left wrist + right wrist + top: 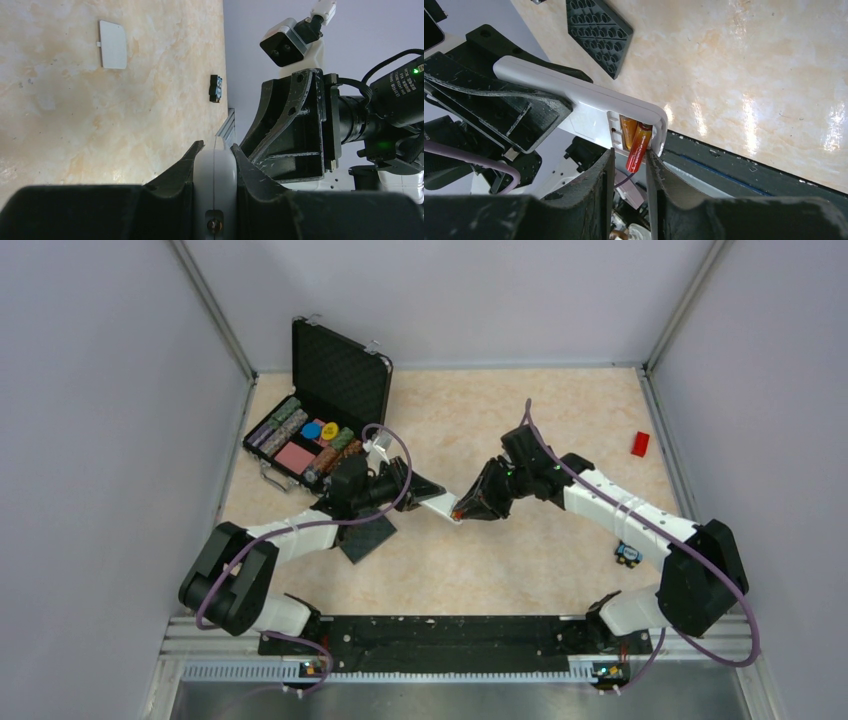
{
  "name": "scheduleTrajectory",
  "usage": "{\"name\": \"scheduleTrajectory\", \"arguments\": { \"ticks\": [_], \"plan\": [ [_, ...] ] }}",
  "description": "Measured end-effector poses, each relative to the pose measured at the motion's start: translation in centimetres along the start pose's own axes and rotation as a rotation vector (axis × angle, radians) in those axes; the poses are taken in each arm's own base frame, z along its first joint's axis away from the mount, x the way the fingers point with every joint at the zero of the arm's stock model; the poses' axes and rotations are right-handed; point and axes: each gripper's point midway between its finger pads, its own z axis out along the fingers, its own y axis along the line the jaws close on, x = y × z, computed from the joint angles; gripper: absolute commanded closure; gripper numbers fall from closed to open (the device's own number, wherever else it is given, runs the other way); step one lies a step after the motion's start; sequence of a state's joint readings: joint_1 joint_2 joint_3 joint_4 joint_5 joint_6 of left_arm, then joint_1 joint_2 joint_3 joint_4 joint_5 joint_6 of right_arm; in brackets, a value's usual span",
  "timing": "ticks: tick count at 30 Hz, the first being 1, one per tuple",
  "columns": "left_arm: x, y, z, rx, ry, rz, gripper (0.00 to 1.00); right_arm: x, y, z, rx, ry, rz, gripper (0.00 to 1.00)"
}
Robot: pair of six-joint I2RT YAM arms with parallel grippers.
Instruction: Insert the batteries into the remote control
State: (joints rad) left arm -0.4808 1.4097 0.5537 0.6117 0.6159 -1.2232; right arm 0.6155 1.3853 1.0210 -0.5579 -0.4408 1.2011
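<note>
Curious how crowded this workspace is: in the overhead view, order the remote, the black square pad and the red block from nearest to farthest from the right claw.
1. remote control, at the right gripper's tips, on its left.
2. black square pad, farther to the left.
3. red block, far off on the right side.

open black case (340,365) of chips at back left, red block (640,443) far right, black studded plate (365,537) nearer front.

Left arm (300,530), right arm (612,496) angled inward, tips near. Left jaws clamped; right jaws slightly parted.
</note>
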Motion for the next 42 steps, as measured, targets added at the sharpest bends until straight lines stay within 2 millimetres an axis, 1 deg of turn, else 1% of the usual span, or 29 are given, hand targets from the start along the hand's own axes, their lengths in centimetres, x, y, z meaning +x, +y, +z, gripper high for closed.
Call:
{"name": "scheduleTrajectory", "arguments": {
  "ticks": [4, 12, 15, 19, 24, 27, 29, 32, 35, 37, 40, 42],
  "plan": [
    [0.0, 0.0, 0.0, -0.001, -0.001, -0.001, 1.00, -0.1, 0.3, 0.0, -0.011, -0.002, -0.004, 0.69],
    [0.0, 0.0, 0.0, 0.001, 0.003, -0.005, 1.00, 0.0, 0.6, -0.3, -0.027, -0.003, -0.009, 0.60],
    [0.1, -0.1, 0.0, 0.005, 0.008, -0.008, 1.00, 0.2, 0.8, -0.8, -0.037, -0.006, -0.022, 0.56],
    [0.2, -0.2, -0.1, 0.008, 0.015, -0.013, 1.00, 0.5, 0.9, -1.5, -0.051, -0.005, -0.041, 0.54],
    [0.2, -0.6, 0.0, 0.017, 0.020, -0.014, 1.00, 0.8, 0.5, -2.4, -0.054, 0.001, -0.052, 0.53],
    [0.2, -1.0, 0.0, 0.026, 0.026, -0.015, 1.00, 0.5, 0.3, -3.0, -0.058, -0.010, -0.071, 0.48],
    [0.4, -1.3, -0.1, 0.034, 0.039, -0.013, 1.00, 0.0, 0.1, -3.4, -0.064, -0.024, -0.100, 0.44],
    [0.9, -1.9, -0.5, 0.047, 0.062, -0.009, 1.00, -0.9, -0.5, -3.7, -0.064, -0.043, -0.189, 0.37],
    [1.6, -2.6, -1.2, 0.057, 0.094, 0.003, 1.00, -1.1, -0.8, -3.9, -0.075, -0.042, -0.295, 0.35],
    [2.0, -3.1, -1.6, 0.063, 0.119, 0.014, 1.00, -0.8, -0.3, -4.0, -0.111, -0.026, -0.378, 0.35],
    [2.5, -4.3, -2.2, 0.081, 0.155, 0.038, 1.00, -0.4, 0.9, -4.2, -0.196, -0.007, -0.477, 0.36],
    [2.7, -5.1, -2.5, 0.094, 0.176, 0.053, 1.00, 0.2, 1.8, -4.4, -0.267, 0.001, -0.535, 0.40]
  ]
}}
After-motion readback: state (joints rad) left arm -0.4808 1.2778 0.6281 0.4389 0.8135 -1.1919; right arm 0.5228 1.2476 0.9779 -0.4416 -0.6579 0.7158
